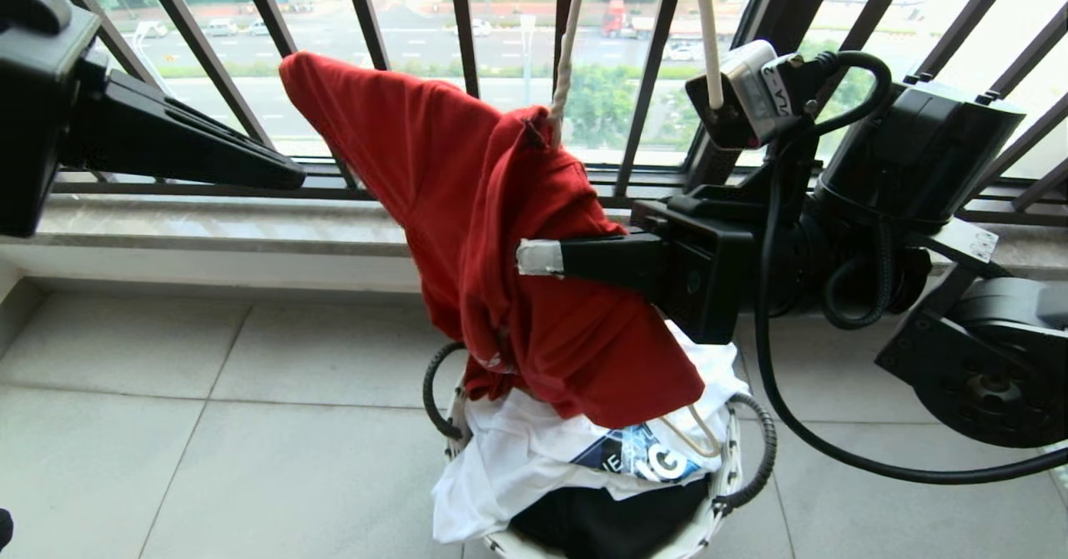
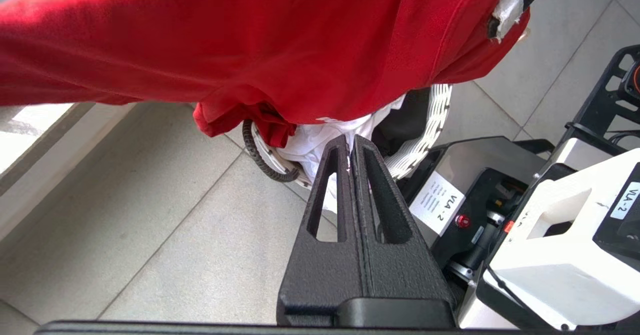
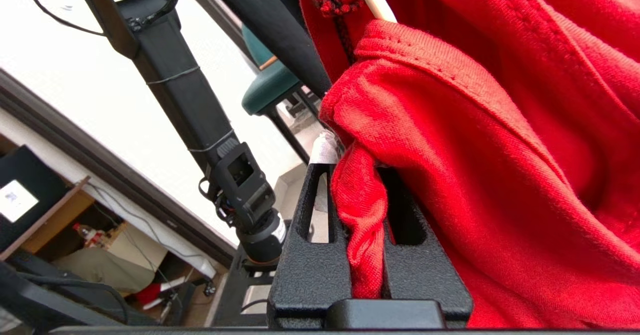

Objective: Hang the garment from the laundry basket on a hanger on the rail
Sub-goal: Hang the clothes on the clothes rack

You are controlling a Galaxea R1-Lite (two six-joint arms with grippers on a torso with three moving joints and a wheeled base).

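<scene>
I've got the right hand (image 1: 538, 257) clenched on a fold of the red shirt (image 1: 467, 208), coming in from 3 o'clock in the head view; the right wrist view shows cloth (image 3: 500, 175) pinched between its fingers (image 3: 310, 255). The shirt is up in the air, draped over the hanger (image 1: 567, 50), w/ the cream wire hook rising out of the neck towards 12 o'clock and out of frame. A bit of the hanger's lower wire peeks out under the hem at approx 5 o'clock of the shirt. One shoulder sticks up and out towards 10 o'clock, against the black window bars (image 1: 463, 25).

Left hand (image 1: 284, 177) sits at 9 o'clock of the shirt, just beside it, not touching as far as I can see. It's clenched on nothing: the left wrist view shows both fingers (image 2: 345, 175) pressed together, tips bare, shirt (image 2: 250, 40) hanging past them.

Basket (image 1: 726, 467) is on the tiled floor (image 1: 167, 425) right below the shirt, at 6 o'clock, w/ the shirt's hem hanging down onto the pile in it. Inside: a white printed tee (image 1: 517, 450) on top, a black one (image 1: 609, 521) under it. The rail isn't in any view.
</scene>
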